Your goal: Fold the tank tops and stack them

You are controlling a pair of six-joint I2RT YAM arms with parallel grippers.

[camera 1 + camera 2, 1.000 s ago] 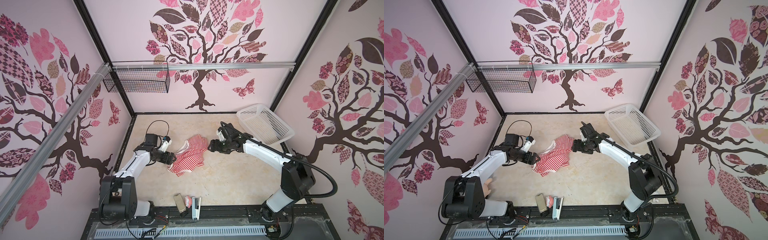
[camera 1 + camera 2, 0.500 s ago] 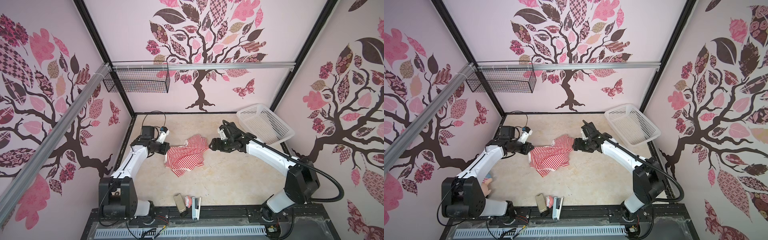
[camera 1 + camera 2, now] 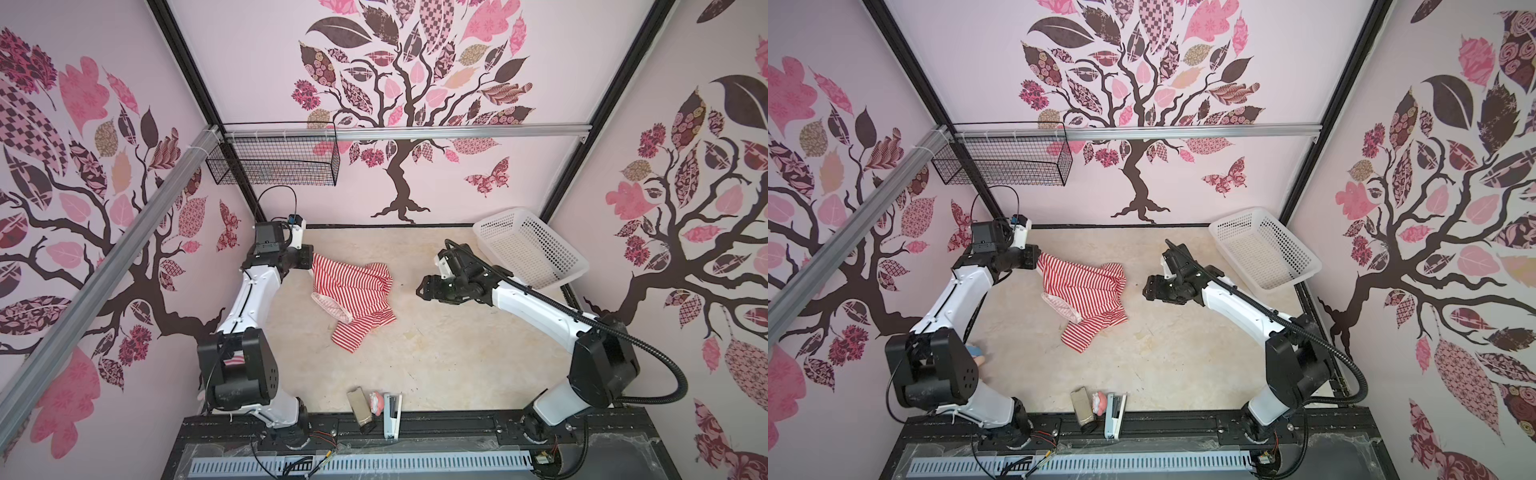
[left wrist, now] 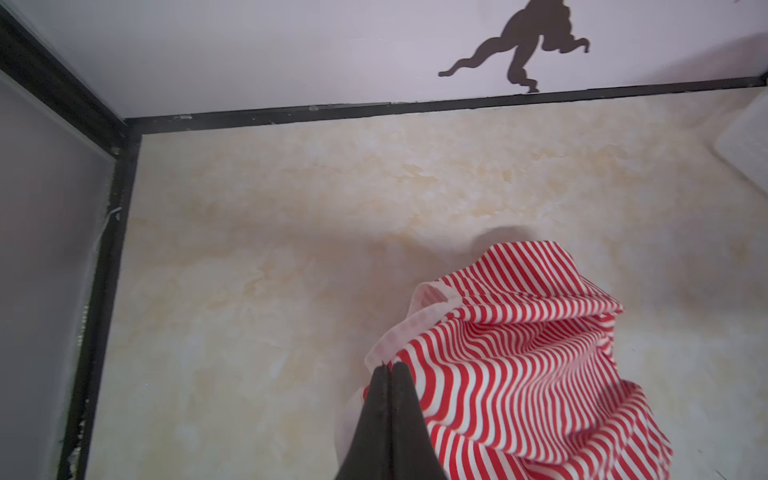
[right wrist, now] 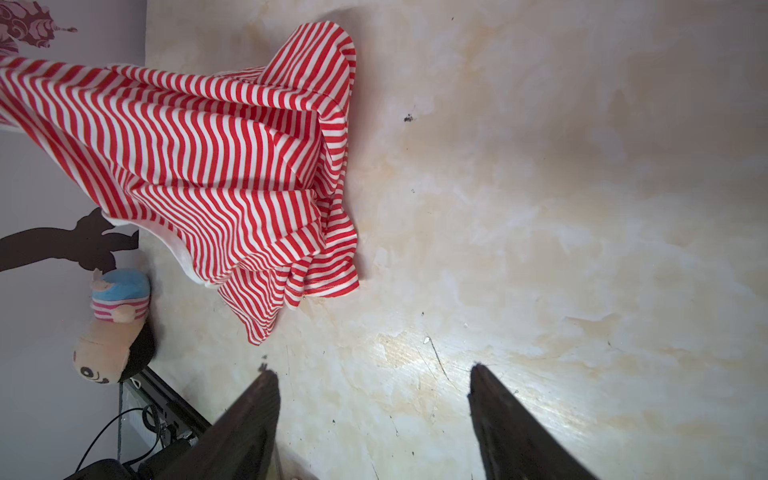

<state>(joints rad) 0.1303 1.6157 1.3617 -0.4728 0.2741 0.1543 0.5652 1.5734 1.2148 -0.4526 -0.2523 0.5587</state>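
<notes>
Clutter [image 3: 374, 405] at the table's [image 3: 436, 353] bottom edge is too small to name, and the plush doll [image 3: 975, 352] hides behind the left arm (only a sliver shows). Left of centre, the tank top [image 3: 353, 291] lies crumpled, its trimmed edge pinched in the left gripper [image 4: 388, 368]. The right gripper [image 5: 372, 369] gapes wide and empty near the white basket [image 3: 528, 253].

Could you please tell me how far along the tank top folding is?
Done: nothing is folded or stacked yet; the one tank top in view lies crumpled on the table. In hand: the left tool is shut on its white-trimmed edge, with that corner raised; the right tool is open, apart from the cloth, holding nothing. Left: spreading it flat, folding and stacking.
</notes>
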